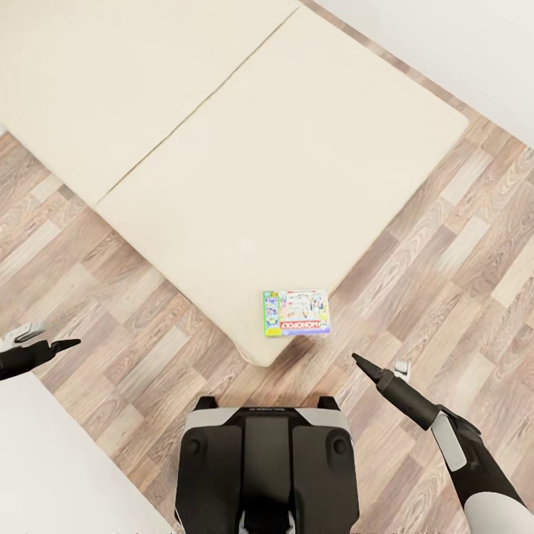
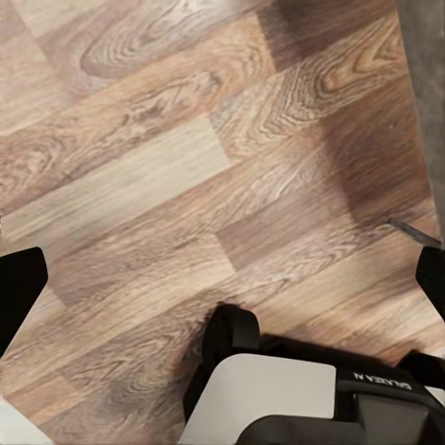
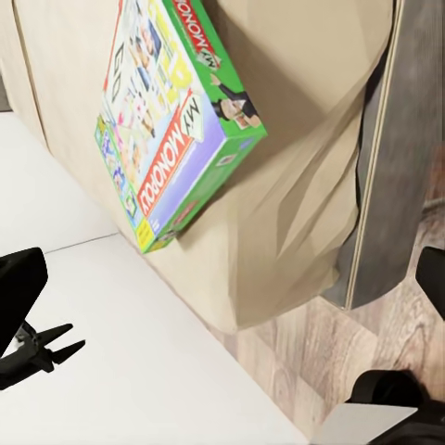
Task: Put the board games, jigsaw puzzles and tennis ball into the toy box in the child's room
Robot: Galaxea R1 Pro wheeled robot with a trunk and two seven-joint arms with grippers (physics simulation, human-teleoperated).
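Observation:
A Monopoly board game box (image 1: 297, 314), green and purple, lies flat on the near corner of the cream bed (image 1: 282, 163). In the right wrist view the box (image 3: 176, 111) sits close to the mattress corner. My right gripper (image 1: 359, 362) hovers over the floor just right of that corner, a short way from the box, open and holding nothing; its black fingers (image 3: 19, 287) stand far apart. My left gripper (image 1: 68, 344) hangs at the far left over the floor, open, with fingers (image 2: 19, 287) spread wide and nothing between them.
Wood-plank floor (image 1: 415, 259) surrounds the bed. My own grey and black base (image 1: 267, 460) stands just in front of the bed's corner. A white flat surface (image 1: 59, 460) lies at the lower left. A white wall (image 1: 475, 52) runs behind the bed at the right.

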